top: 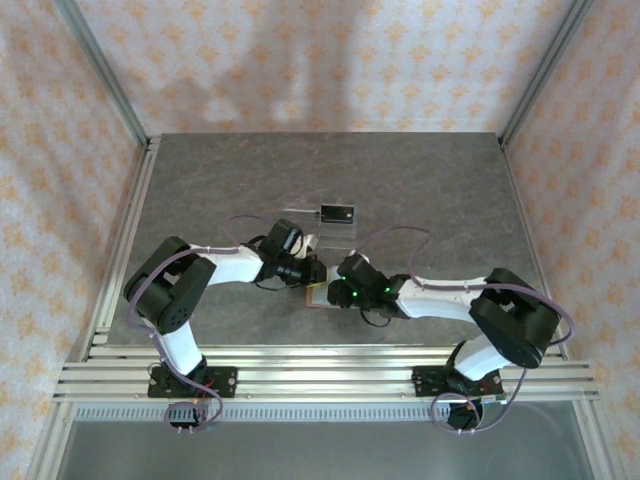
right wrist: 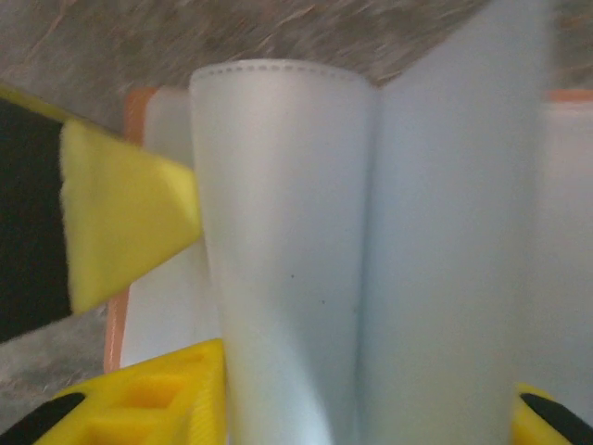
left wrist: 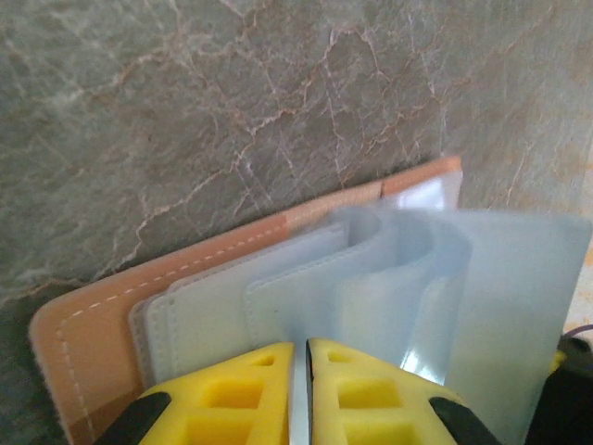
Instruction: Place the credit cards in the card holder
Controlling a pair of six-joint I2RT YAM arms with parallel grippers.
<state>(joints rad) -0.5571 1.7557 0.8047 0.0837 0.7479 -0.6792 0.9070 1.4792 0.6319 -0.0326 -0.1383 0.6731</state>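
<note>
Card holder [left wrist: 83, 343]: open, inside up, on tabletop [top: 200, 190] between both arms; long axis runs lower left to upper right in left wrist view.
Left end effector [left wrist: 299, 371]: nearly closed, at clear sleeve [left wrist: 371, 278] edge.
Right end effector [right wrist: 357, 408]: fingers apart, pale sheets between; grip cannot be told.
Black card [top: 338, 213]: on clear stand [top: 305, 213] farther back, long side left-right.
Writing: light mark on black card too small to read.

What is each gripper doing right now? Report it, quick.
Left gripper: nearly closed, at a clear sleeve of the card holder.
Right gripper: jaws apart around pale sheets; grip cannot be told.
</note>
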